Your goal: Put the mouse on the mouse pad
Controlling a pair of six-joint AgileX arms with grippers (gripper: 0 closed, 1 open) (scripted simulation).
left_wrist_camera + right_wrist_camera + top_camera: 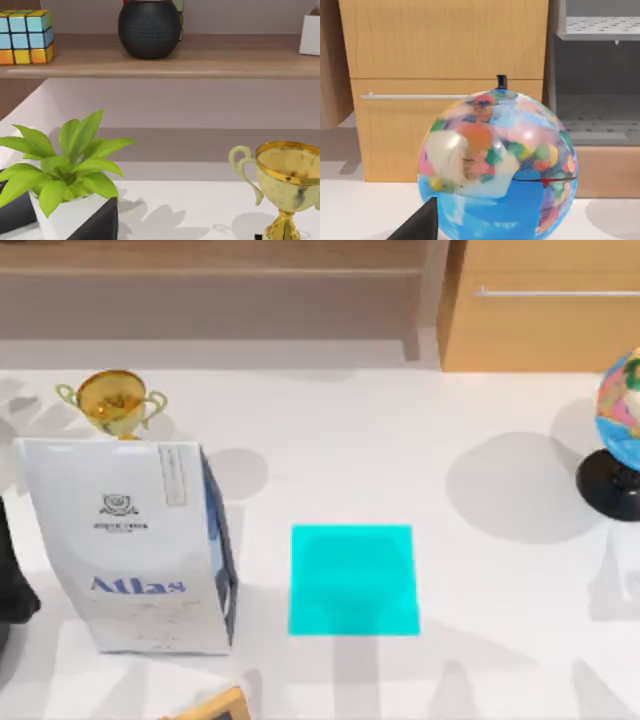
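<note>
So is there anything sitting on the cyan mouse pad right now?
No, the mouse pad lies bare on the table, right of the white Atlas bag.

The left arm (10, 585) is showing as a dark mass against the left edge of the top view, a little below mid-height. Its wrist is pointing roughly level rather than down, and a dark wedge of the left gripper (100, 222) is jutting in close to the camera. The right wrist is likewise aiming level, with a dark wedge of the right gripper (420, 224) sitting close to its lens.
</note>
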